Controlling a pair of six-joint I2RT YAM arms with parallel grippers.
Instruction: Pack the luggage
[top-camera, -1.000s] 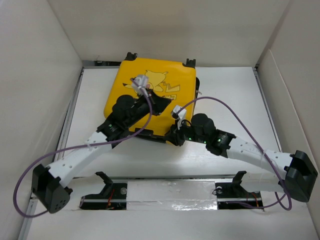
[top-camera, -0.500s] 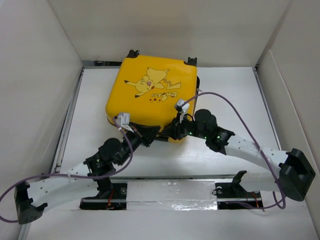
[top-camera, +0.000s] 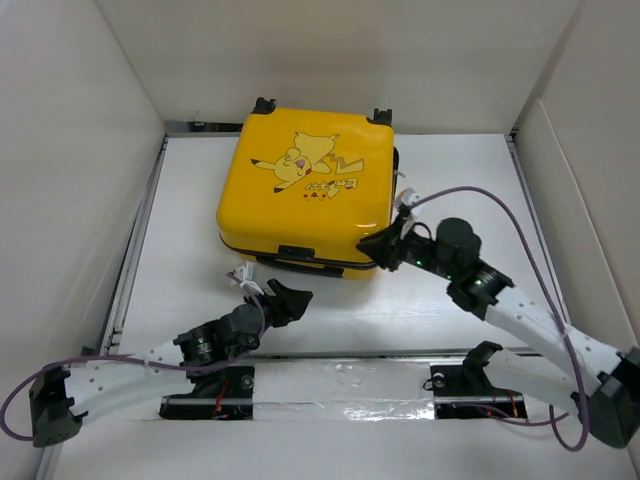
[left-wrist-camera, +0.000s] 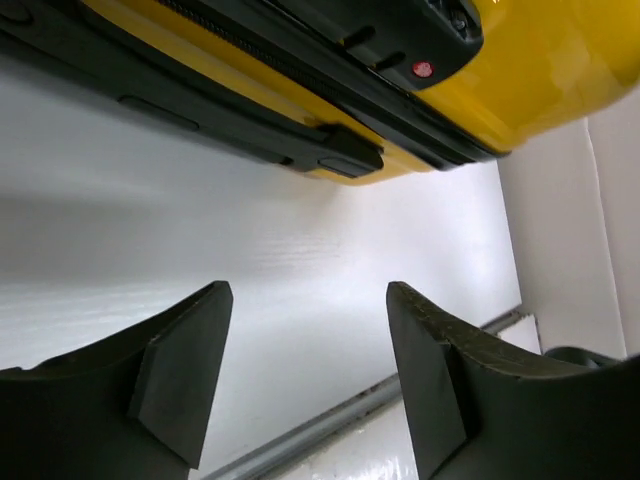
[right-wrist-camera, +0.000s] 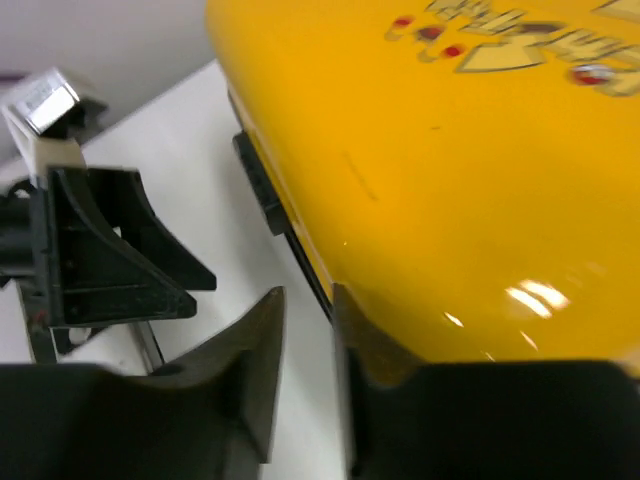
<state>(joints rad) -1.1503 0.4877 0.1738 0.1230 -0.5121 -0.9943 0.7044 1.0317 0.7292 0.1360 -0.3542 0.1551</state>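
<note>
Here my left pincer (left-wrist-camera: 305, 300) gapes empty near the yellow hard-shell suitcase (top-camera: 305, 200). My right pincer (right-wrist-camera: 308, 300), slightly parted, flanks its corner.

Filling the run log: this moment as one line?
luggage closed, flat | left gripper open, empty | right gripper open, at luggage corner

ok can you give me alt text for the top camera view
A closed yellow suitcase with a Pikachu cartoon lies flat at the far middle of a white table between white walls. The left gripper is open just in front of it, touching nothing; the right gripper is at its near right corner.
</note>
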